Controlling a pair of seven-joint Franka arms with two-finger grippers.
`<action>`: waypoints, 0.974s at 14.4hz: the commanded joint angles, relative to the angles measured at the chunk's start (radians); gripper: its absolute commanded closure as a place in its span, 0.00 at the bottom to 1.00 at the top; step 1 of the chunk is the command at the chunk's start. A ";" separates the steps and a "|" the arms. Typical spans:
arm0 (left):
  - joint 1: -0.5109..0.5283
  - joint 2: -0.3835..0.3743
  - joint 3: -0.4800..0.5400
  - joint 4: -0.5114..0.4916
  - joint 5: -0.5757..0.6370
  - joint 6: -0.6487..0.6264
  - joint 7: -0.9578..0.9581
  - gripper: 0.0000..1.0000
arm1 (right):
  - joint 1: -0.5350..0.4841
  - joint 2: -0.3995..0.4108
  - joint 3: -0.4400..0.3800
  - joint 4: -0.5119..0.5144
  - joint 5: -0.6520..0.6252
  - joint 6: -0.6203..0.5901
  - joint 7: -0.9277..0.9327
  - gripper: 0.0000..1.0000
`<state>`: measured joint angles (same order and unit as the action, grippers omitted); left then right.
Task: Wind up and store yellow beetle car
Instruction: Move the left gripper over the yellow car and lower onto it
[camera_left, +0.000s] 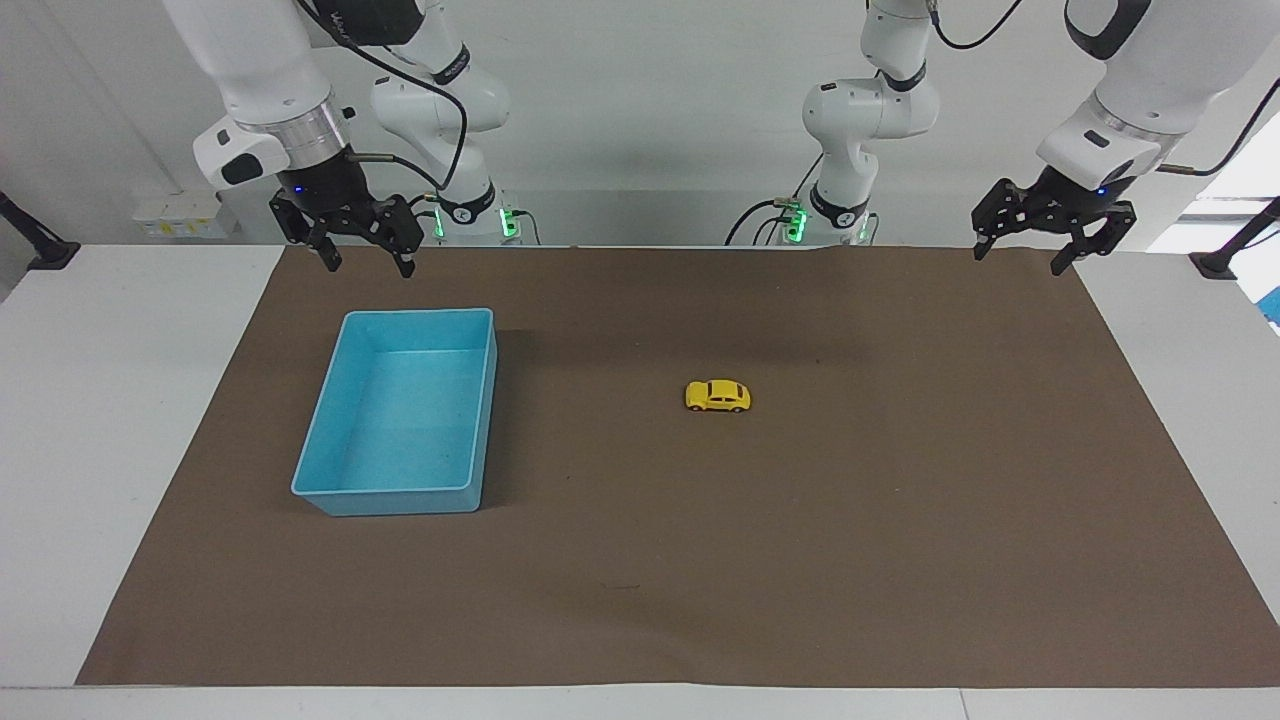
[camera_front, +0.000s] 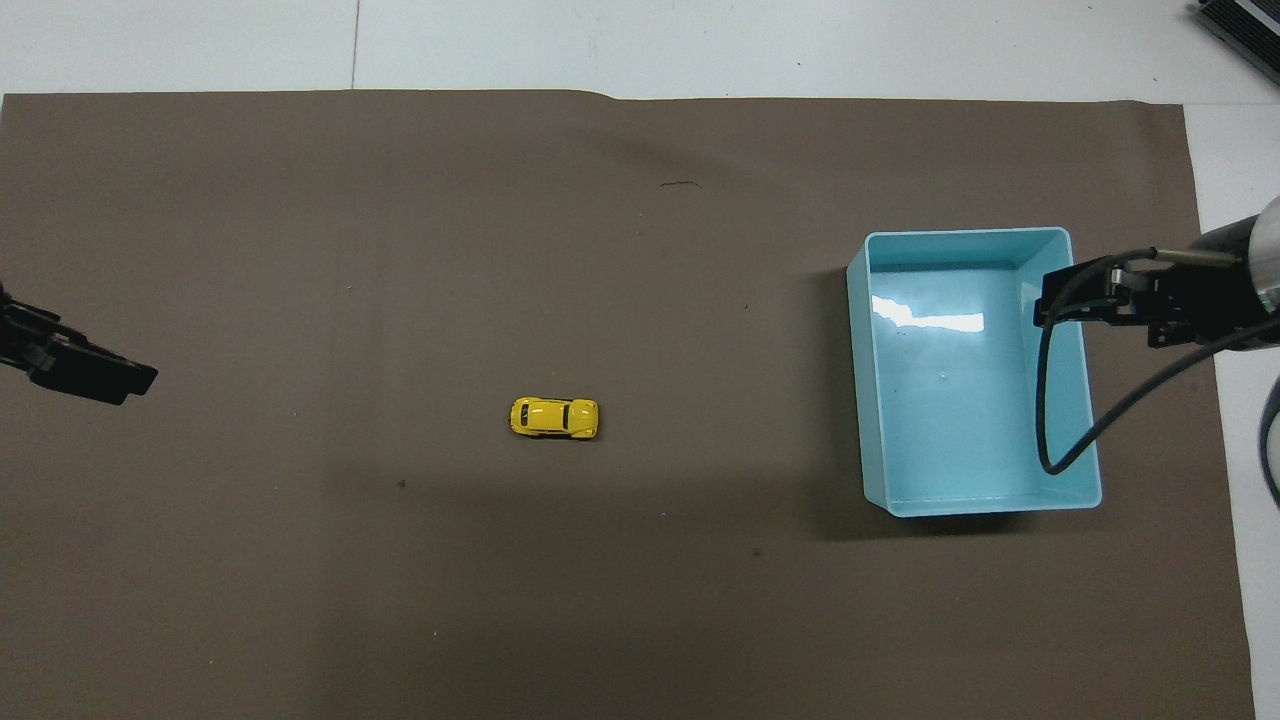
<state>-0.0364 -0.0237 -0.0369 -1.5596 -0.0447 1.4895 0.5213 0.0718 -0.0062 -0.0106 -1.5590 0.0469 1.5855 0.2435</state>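
Facing view gives both grippers whole. Left gripper (camera_left: 1024, 252) hangs in the air over the mat, about midway between its front and back edges, at the left arm's end of the table, fingers spread, nothing between them. Right gripper (camera_left: 363, 257) hangs high above the blue bin's side toward the right arm's end, fingers also spread and empty. Neither touches anything.

Overhead view shows less of them: left gripper (camera_front: 80, 365) is a dark block poking in at the frame edge, fingers not separable there; right gripper (camera_front: 1070, 300) covers the bin's (camera_front: 880, 505) wall on the side toward the right arm's end, with a black cable (camera_front: 1045, 440) looping down across the bin's inside. That cover is only the raised gripper seen from above; facing view has it clear of the bin.

Yellow beetle car (camera_left: 717, 396) sits on its wheels on the brown mat (camera_left: 900, 560), near the table's middle, well apart from both grippers and from the bin, which lies toward the right arm's end. Overhead view shows the car's (camera_front: 554, 417) roof and dark windows, long axis running across the table; facing view gives its side and wheels.

Bin interior is bare in both views; overhead adds a bright glare patch on the floor. White tabletop (camera_left: 110, 400) borders the mat (camera_front: 300, 600).
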 joint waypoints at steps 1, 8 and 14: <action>-0.039 0.013 0.011 -0.014 -0.012 -0.009 0.158 0.00 | -0.009 -0.011 0.003 -0.001 0.019 -0.007 0.010 0.00; -0.102 0.099 0.011 -0.023 -0.018 0.069 0.537 0.00 | -0.009 -0.011 0.003 -0.001 0.019 -0.007 0.008 0.00; -0.177 0.151 0.011 -0.141 -0.020 0.282 0.715 0.00 | -0.009 -0.011 0.003 -0.001 0.019 -0.007 0.008 0.00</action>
<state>-0.1781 0.1444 -0.0413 -1.6189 -0.0513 1.6792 1.1875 0.0718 -0.0062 -0.0106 -1.5590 0.0469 1.5855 0.2435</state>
